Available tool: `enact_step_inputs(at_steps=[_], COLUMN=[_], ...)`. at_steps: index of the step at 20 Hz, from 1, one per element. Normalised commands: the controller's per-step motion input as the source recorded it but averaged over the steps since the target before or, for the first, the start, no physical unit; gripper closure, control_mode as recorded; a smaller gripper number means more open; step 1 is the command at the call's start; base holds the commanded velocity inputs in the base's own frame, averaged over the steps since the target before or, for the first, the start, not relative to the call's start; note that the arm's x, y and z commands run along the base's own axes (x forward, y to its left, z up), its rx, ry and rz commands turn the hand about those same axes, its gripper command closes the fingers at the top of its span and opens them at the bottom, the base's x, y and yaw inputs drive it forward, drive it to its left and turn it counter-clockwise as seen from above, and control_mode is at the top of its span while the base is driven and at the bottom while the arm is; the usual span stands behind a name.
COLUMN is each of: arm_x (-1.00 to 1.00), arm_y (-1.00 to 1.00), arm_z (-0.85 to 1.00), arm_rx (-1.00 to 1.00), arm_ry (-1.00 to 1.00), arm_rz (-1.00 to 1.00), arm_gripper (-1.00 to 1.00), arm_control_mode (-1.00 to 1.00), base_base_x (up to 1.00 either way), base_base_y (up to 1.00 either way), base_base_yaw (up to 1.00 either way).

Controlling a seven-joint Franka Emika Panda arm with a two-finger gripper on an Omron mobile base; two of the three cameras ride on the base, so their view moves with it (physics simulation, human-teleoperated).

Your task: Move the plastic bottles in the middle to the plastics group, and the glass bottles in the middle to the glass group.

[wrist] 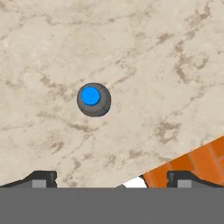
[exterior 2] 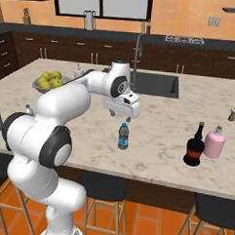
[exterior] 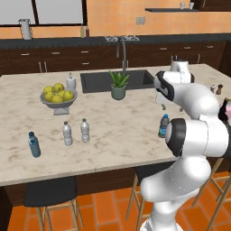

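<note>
Pincer (wrist: 112, 177) spread fully wide and empty, dark fingertips (wrist: 40, 177) rising at the lower corners of the hand view, looking straight down on the small dark plastic bottle with blue label and blue cap (wrist: 93, 99), seen as a blue disc just left of centre and above the tips. In the right base view, hand (exterior 2: 124, 106) poised above that same bottle (exterior 2: 123, 136), clear of it, at mid-frame on the beige marble counter (exterior 2: 157, 136). Step in hand, by the look of it: lining up for a top grasp on this last middle bottle. Next move seemingly calls for a small shift to bring the cap between the tips, then a straight descent and closing on the neck. Far off at the left of the left base view, two clear ribbed water bottles (exterior: 67, 134) and a lighter blue bottle (exterior: 34, 144): the plastics group. At the right of the right base view, near-black cola-style glass bottle with red band (exterior 2: 194, 145) just beside the pale pink bottle (exterior 2: 215, 142), apparently sorted.
</note>
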Motion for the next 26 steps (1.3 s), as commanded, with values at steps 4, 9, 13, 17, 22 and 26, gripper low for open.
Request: enact_step_inputs(at_steps=[4, 9, 13, 17, 22, 26], arm_x=[0.15, 0.15, 0.19, 0.23, 0.22, 0.13], arm_y=[0.00, 0.00, -0.08, -0.16, 0.01, 0.08], arm_z=[-0.02, -0.11, -0.27, -0.38, -0.06, -0.02], arm_rx=[0.00, 0.00, 0.03, 0.05, -0.02, -0.02], arm_ry=[0.00, 0.00, -0.02, -0.14, -0.02, 0.00], arm_rz=[0.23, 0.31, 0.28, 0.13, 0.01, 0.00], arm_gripper=[-1.00, -1.00, -1.00, -1.00, -1.00, -1.00], arm_control_mode=[-1.00, -1.00, -1.00, -1.00, -1.00, -1.00], base_base_x=[0.00, 0.00, 0.00, 0.00, 0.00, 0.00], base_base_y=[0.00, 0.00, 0.00, 0.00, 0.00, 0.00], base_base_yaw=[0.00, 0.00, 0.00, 0.00, 0.00, 0.00])
